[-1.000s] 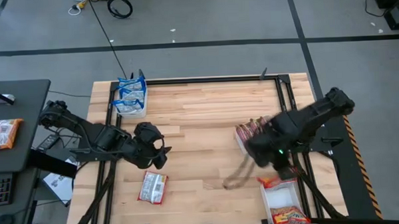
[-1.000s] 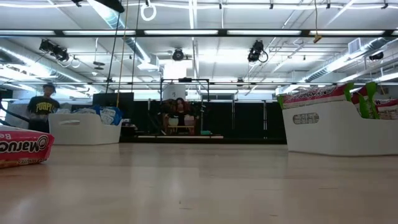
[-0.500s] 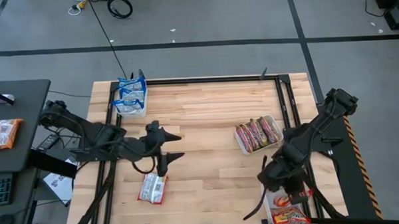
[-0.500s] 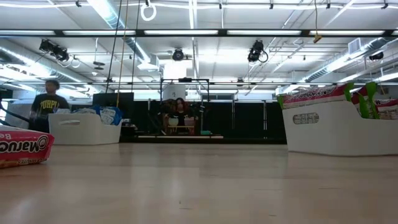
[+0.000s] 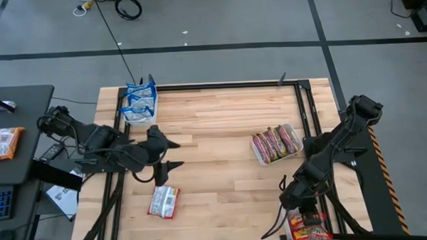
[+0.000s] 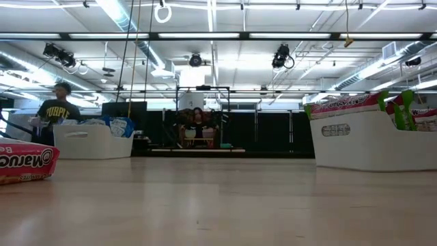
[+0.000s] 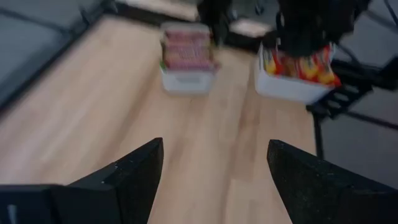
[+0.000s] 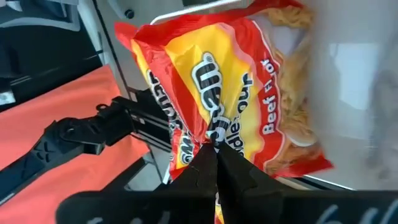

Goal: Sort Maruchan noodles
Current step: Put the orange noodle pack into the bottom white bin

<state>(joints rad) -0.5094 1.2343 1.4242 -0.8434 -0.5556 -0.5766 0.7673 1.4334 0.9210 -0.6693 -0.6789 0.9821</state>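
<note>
- Wooden table [image 5: 221,127] — blue-white packets tray [image 5: 139,102] far-left corner, pinkish packets tray [image 5: 276,143] right.
- Right gripper [image 8: 214,163] pinches the red-yellow beef Maruchan packet [image 8: 236,81] over near-right tray [image 7: 292,87].
- Left gripper [image 5: 170,154], fingers spread, hovers above lone pinkish-silver packet [image 5: 163,201].

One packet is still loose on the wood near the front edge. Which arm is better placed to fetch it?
Left. The left gripper hangs open just beside the loose packet, holding nothing. The right gripper is across the table over the front-right tray, shut on a red-yellow packet.
</note>
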